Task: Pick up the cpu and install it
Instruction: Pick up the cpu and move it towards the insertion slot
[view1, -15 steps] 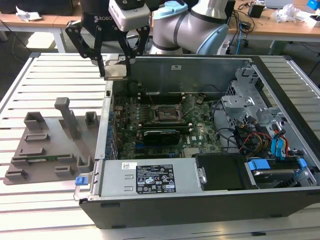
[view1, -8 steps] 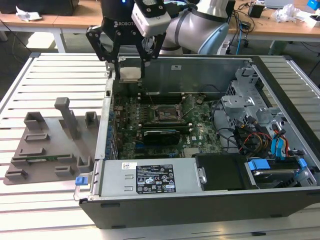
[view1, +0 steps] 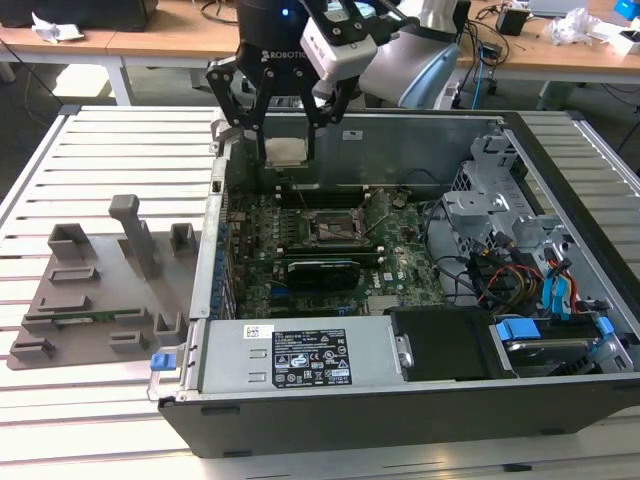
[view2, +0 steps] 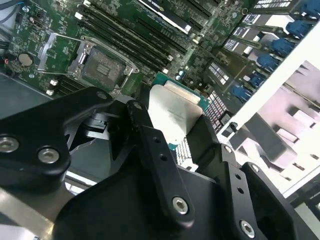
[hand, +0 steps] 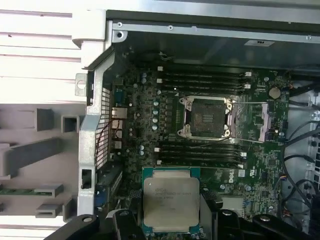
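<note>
My gripper (view1: 286, 150) is shut on the cpu (view1: 285, 152), a small square chip with a silver-grey top and a thin green rim. I hold it in the air above the back left part of the open computer case. In both wrist views the cpu (hand: 170, 200) (view2: 172, 112) sits flat between the black fingers (view2: 142, 130). The open socket (view1: 335, 228) lies on the motherboard (view1: 260, 270) below, to the exterior view's right of the chip. The socket (hand: 206, 117) (view2: 102, 65) has its metal frame lifted and nothing in it.
A grey fixture tray (view1: 90, 290) with a green memory stick (hand: 15, 190) lies to the exterior view's left of the case. Inside the case are the power supply (view1: 300, 355), drive bays with blue clips (view1: 520, 330) and coloured cables (view1: 510, 275). The case walls (view1: 210, 230) stand high.
</note>
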